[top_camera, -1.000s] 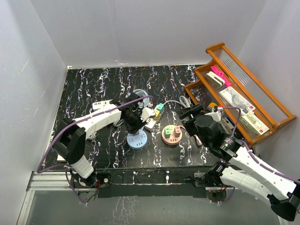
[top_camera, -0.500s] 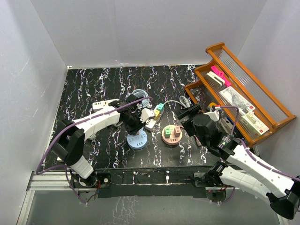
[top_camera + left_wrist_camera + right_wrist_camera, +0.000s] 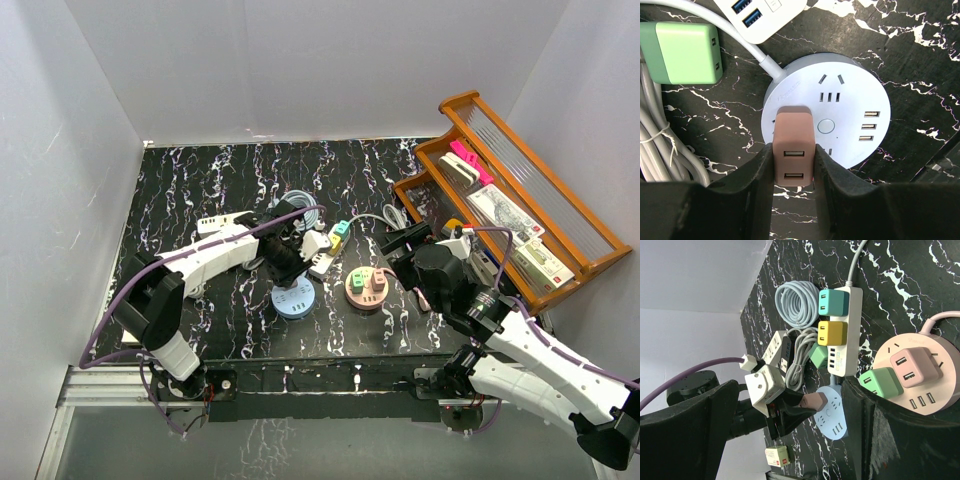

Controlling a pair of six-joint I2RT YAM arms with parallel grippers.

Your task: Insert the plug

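Note:
My left gripper point(image 3: 793, 167) is shut on a brown-pink USB plug point(image 3: 793, 150) and holds it over the back-left part of a round pale-blue socket hub point(image 3: 840, 115). The plug's prongs are hidden. In the right wrist view the plug point(image 3: 813, 401) sits tilted at the hub's point(image 3: 832, 422) edge. In the top view the left gripper point(image 3: 287, 262) is just above the hub point(image 3: 294, 302). My right gripper point(image 3: 405, 245) is open and empty, hovering right of the pink round hub point(image 3: 350, 292).
A white power strip point(image 3: 322, 262) carries teal and yellow chargers. A green charger point(image 3: 682, 52) and a white USB strip point(image 3: 765, 15) lie beside the blue hub. Grey cable coil point(image 3: 300, 205) at the back. A wooden rack point(image 3: 590, 262) stands at the right.
The left gripper with the plug shifted only slightly over the blue hub. The right arm swung a little left and came back.

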